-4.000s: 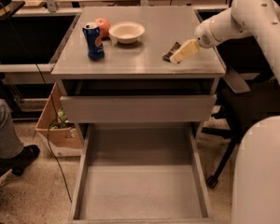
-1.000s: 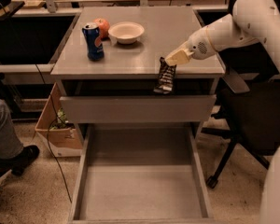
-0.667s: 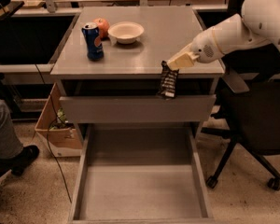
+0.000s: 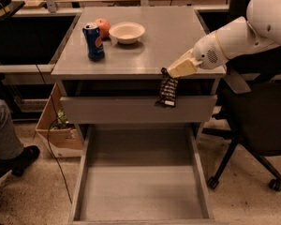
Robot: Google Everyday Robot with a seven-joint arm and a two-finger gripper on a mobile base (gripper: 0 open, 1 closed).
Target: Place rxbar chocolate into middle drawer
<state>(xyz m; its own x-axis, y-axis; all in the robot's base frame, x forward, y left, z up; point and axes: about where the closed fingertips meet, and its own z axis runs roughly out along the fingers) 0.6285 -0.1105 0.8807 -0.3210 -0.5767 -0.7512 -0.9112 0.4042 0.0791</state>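
My gripper [image 4: 168,72] reaches in from the right on a white arm and hangs just past the front edge of the grey cabinet top [image 4: 168,36]. It is shut on the top end of the rxbar chocolate [image 4: 167,92], a dark wrapper with pale lettering. The bar dangles upright in front of the upper drawer's tall plain front panel [image 4: 107,109]. The middle drawer [image 4: 140,191] is the long grey tray pulled fully out below. Its flat floor is bare. The bar hangs above the tray's back part, well above the floor.
On the cabinet top at the back left stand a blue soda can [image 4: 94,41], an apple [image 4: 102,27] and a pale bowl [image 4: 127,32]. A cardboard box [image 4: 56,125] and a seated person's leg [image 4: 2,135] are at the left. A black office chair [image 4: 255,125] is at the right.
The gripper has carried the bar off the right of the cabinet top and past its front edge. Over the last second it shifted slightly toward the front, with the bar dangling in front of the upper drawer.
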